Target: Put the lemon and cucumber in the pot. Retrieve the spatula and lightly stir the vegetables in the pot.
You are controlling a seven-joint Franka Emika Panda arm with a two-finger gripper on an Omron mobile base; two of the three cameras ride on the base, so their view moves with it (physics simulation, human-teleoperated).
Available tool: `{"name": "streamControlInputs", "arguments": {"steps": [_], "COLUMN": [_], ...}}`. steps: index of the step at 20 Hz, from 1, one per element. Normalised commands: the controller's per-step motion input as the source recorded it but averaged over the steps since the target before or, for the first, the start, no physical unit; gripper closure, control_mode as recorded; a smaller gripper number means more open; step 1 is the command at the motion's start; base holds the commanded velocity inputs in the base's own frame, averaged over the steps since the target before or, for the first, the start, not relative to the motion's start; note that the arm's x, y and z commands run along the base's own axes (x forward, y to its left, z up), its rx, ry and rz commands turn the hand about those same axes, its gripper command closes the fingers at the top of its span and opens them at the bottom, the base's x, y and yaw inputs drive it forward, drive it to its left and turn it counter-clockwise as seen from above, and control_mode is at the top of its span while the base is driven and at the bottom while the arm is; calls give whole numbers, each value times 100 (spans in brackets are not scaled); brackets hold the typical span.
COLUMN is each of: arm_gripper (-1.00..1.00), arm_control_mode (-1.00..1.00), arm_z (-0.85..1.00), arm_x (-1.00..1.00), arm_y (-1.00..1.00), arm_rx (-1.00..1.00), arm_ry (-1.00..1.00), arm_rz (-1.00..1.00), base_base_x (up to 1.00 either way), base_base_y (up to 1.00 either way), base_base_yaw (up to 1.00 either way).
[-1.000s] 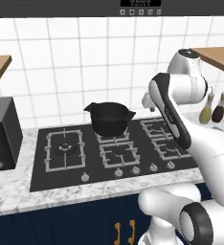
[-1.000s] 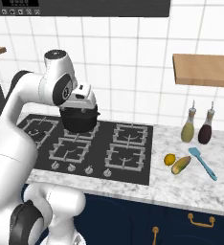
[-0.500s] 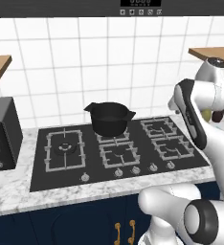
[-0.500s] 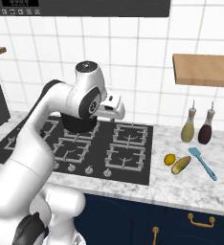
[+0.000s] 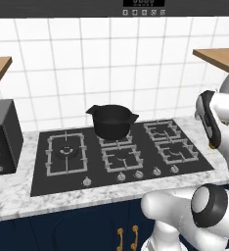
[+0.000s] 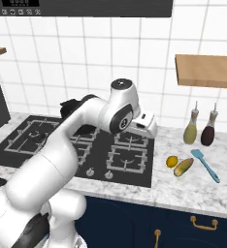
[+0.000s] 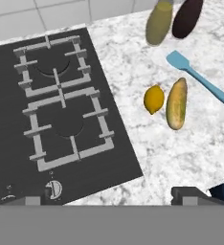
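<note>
The lemon (image 6: pixel 171 161) (image 7: pixel 153 99) lies on the marble counter right of the hob, with the cucumber (image 6: pixel 183 167) (image 7: pixel 176 103) close beside it. Just beyond them rests the light-blue spatula (image 6: pixel 205 164) (image 7: pixel 200 79). The black pot (image 5: pixel 111 120) stands on the back middle burner; in the right base view its edge (image 6: pixel 69 106) peeks out behind my arm. My gripper (image 6: pixel 145 131) (image 7: pixel 106 198) hangs open over the hob's right burners, nothing between its fingers, short and left of the lemon.
Two bottles (image 6: pixel 190 131) (image 6: pixel 208 131) stand against the wall behind the spatula, under a wooden shelf (image 6: pixel 205 70). A black appliance (image 5: pixel 1 137) sits left of the hob (image 5: pixel 121 157). The counter's front edge runs just below the knobs.
My arm has swung from over the pot to the right, across the hob toward the counter with the lemon and cucumber. The jaws stayed open.
</note>
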Motion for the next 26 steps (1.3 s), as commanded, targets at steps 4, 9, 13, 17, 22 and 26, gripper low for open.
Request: {"name": "streamControlInputs", "arguments": {"steps": [4, 9, 13, 17, 22, 26], "arm_gripper": [-100, -100, -100, -100, -100, -100], "arm_control_mode": [-100, -100, -100, -100, -100, -100], "arm_z": [-50, -47, -53, -40, -29, -24], "arm_x": [14, 5, 1, 23, 56, 68], "arm_y": [-99, -90, -60, -45, -40, -37], "arm_rx": [0, 0, 1, 9, 13, 9], "arm_ry": [9, 5, 2, 0, 0, 3], "arm_rz": [-15, -12, -3, -2, -6, -8], "base_base_x": [0, 0, 0, 0, 0, 0], "base_base_y": [0, 0, 0, 0, 0, 0], "base_base_yaw": [0, 0, 0, 0, 0, 0]}}
